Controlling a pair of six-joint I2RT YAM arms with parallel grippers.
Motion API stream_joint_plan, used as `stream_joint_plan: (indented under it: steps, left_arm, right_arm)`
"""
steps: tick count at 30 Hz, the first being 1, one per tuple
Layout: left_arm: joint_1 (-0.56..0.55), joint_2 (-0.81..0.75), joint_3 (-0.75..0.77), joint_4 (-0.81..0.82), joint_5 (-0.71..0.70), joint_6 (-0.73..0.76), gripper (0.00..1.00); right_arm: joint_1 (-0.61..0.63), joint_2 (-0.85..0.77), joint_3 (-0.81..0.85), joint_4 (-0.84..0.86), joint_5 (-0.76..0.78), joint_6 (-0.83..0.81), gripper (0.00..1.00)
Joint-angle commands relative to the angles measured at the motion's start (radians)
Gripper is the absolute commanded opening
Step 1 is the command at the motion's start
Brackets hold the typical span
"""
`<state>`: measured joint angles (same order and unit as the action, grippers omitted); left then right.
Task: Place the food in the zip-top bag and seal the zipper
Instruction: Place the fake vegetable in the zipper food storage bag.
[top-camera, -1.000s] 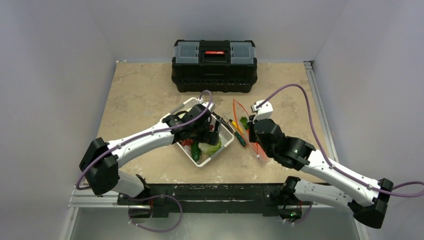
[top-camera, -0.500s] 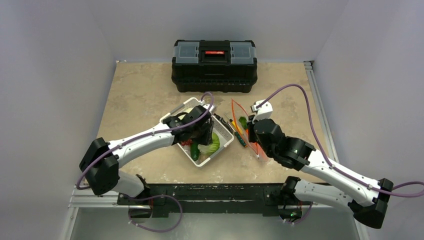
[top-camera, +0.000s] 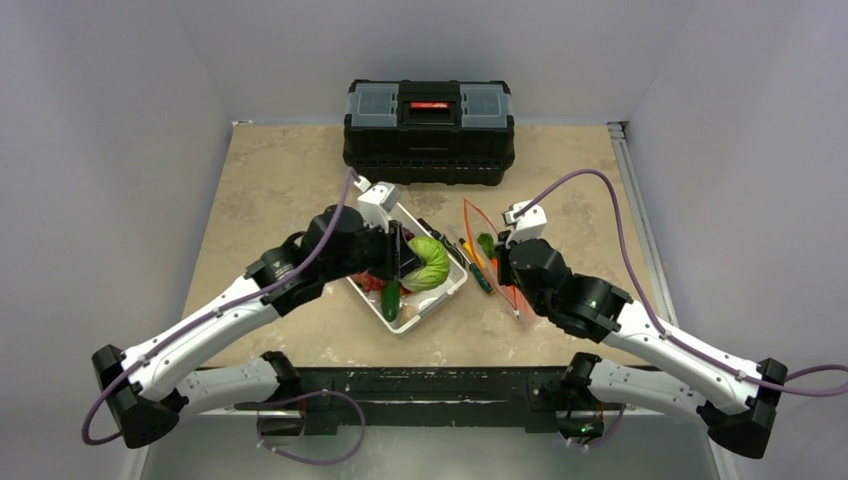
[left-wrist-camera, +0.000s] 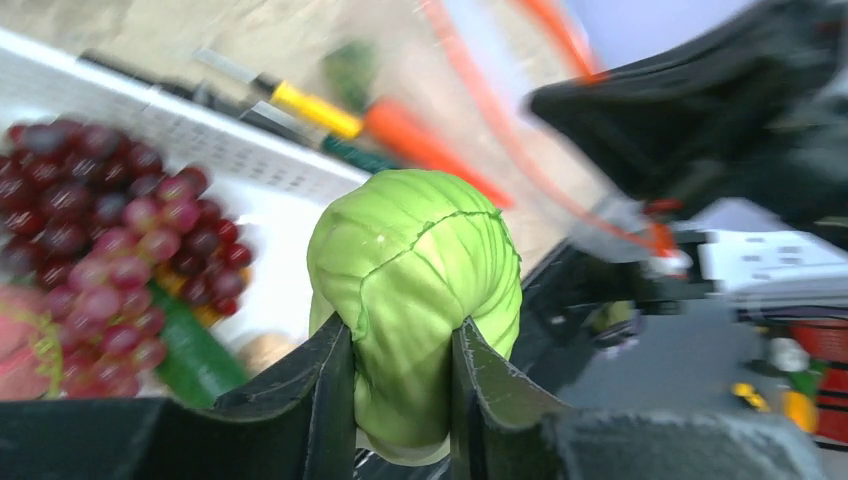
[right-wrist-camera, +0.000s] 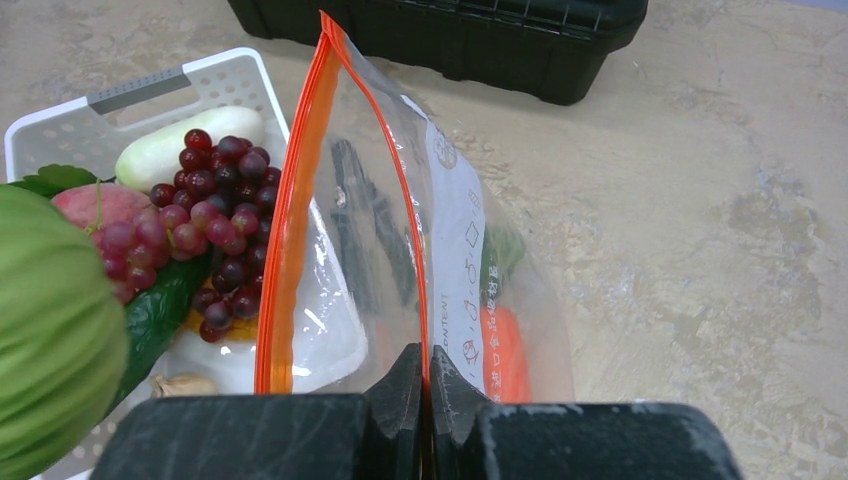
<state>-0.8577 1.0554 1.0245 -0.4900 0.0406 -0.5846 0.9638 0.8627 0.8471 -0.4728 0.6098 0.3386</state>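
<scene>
On the left, your left pincer (left-wrist-camera: 403, 340) is pinching the cabbage (left-wrist-camera: 415, 270) by its lower end, and the leafy head bulges out beyond the fingertips. Directly under this pincer is the basket (top-camera: 448, 290), which holds the grapes (left-wrist-camera: 90, 240), the cucumber (top-camera: 391, 297) and other pieces. The cabbage is clear of the basket floor.

The cabbage looks soft and light, and its sides dent where the fingers press. The grip sits low on it, so it may swing or slip. Judged from this, a hold nearer the middle would be steadier.

To the right of the left pincer, just past the basket rim, the bag (right-wrist-camera: 450, 230) stands on the surface. Its mouth faces up and is only narrowly open, and the zipper (right-wrist-camera: 290, 230) runs along both lips. A carrot (right-wrist-camera: 500, 345) already lies inside.

Your right pincer (right-wrist-camera: 425, 375) is pressed together on the right lip of the bag's mouth and holds it upright. The film looks thin, floppy and slick, so it will fold if pushed. The cabbage seems wide for that slit, so it will probably have to enter narrow end first.
</scene>
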Motion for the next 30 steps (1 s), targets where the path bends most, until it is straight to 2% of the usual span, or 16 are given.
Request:
stream_joint_plan:
  steps: [1, 7, 11, 19, 30]
  left_arm:
    - [0.002, -0.081, 0.045, 0.261, 0.166, -0.083, 0.0]
    - [0.003, -0.019, 0.048, 0.555, 0.255, -0.192, 0.0]
    - [0.002, 0.07, 0.047, 0.677, 0.27, -0.245, 0.0]
    - [0.003, 0.168, 0.008, 0.626, 0.152, -0.24, 0.0]
    - [0.003, 0.202, -0.098, 0.637, 0.096, -0.249, 0.0]
  right_arm:
    - [0.003, -0.013, -0.005, 0.05, -0.005, -0.008, 0.0]
    - [0.003, -0.02, -0.008, 0.058, -0.024, 0.002, 0.0]
    - [0.003, -0.024, -0.003, 0.062, -0.038, 0.011, 0.0]
    - [0.003, -0.064, -0.013, 0.078, -0.037, 0.037, 0.0]
    - [0.003, -0.138, -0.031, 0.143, -0.034, 0.085, 0.0]
